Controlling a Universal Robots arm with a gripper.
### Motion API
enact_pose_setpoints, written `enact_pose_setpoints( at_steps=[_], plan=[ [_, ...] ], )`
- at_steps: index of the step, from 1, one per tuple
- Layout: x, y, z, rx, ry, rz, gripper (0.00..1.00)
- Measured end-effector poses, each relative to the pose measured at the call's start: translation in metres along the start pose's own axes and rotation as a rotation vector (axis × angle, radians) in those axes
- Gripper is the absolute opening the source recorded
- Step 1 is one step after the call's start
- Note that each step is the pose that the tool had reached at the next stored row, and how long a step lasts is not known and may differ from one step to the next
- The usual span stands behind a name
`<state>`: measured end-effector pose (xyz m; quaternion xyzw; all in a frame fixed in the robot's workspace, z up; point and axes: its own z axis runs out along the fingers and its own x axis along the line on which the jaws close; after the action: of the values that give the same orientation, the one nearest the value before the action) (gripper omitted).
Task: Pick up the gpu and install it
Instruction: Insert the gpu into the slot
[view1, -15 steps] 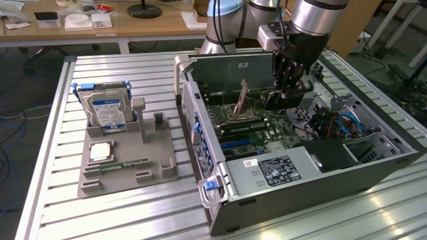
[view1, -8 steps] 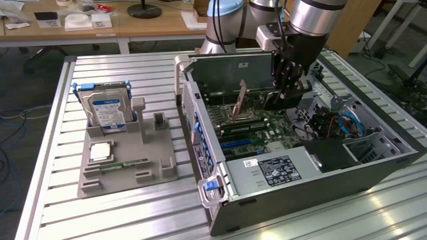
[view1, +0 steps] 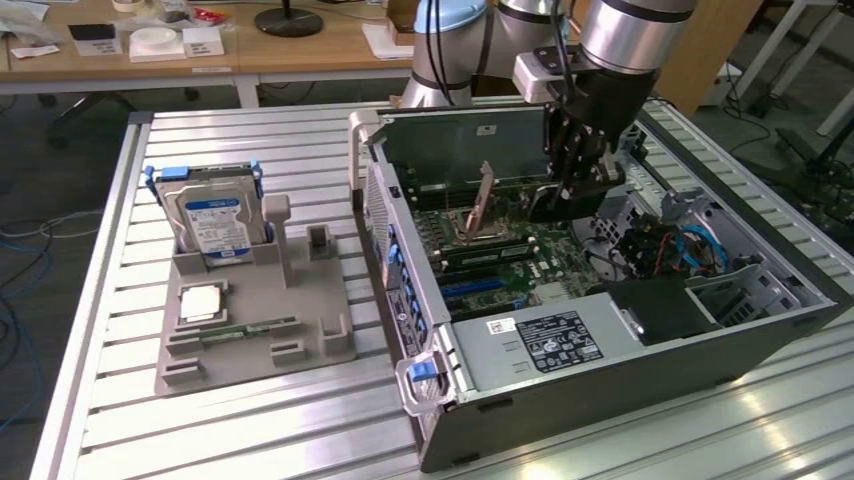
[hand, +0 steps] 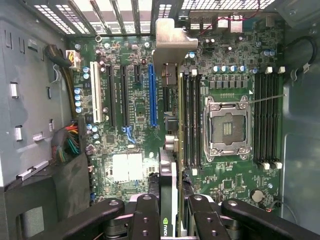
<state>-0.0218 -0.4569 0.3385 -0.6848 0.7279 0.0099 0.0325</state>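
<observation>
The gpu is seen edge-on in the wrist view, a thin card with a black cooler side and a silver end bracket. My gripper is shut on it, with black fingers clamping both faces. The card hangs above the motherboard, roughly parallel to the long blue slot and just beside it, between that slot and the memory slots. In the exterior view the gripper reaches down into the open computer case with the gpu held low over the board.
The empty CPU socket and memory slots lie close by, and a cable bundle runs along the case wall. A grey fixture in the exterior view's left holds a hard drive, a chip and a memory stick.
</observation>
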Motion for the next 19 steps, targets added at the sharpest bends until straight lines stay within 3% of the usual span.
enact_pose_setpoints(
  at_steps=[19],
  plan=[
    [0.0, 0.0, 0.0, -0.0006, -0.0002, -0.009, 0.27]
  ],
)
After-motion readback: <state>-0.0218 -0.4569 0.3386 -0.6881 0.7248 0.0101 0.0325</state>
